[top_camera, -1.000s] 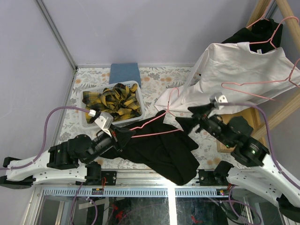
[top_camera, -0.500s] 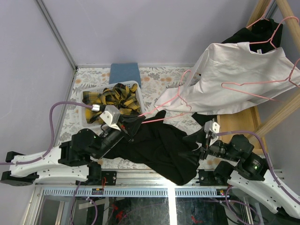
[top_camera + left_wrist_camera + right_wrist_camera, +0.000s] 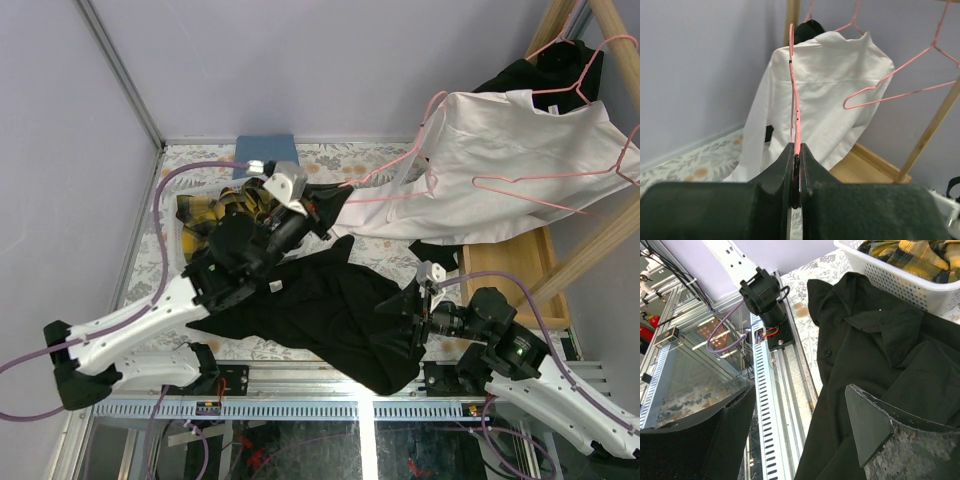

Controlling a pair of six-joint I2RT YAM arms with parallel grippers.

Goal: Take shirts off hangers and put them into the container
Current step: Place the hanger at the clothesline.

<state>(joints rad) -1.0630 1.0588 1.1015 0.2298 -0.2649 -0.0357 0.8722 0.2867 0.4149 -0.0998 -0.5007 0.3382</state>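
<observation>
Pink wire is pinched in the left gripper [image 3: 796, 150], its jaws shut on the freed hanger [image 3: 794, 107] and held high toward the far right. The right gripper [image 3: 801, 390] hangs wide open over the black shirt [image 3: 330, 310], which lies at the near edge of the table [image 3: 190, 165], just beside the container [image 3: 900, 285] (the plaid shirt [image 3: 905, 252] is already inside). Next, I judge, comes clamping that shirt and carrying it left into the container. A second ago the hanger lay low across the shirt, and the right gripper stood farther off.

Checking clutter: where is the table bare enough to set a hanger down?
Bare tabletop shows at the back, between the blue cloth and the white shirt. The middle is crowded: black shirt spread out, container beside it holds the plaid shirt.
</observation>
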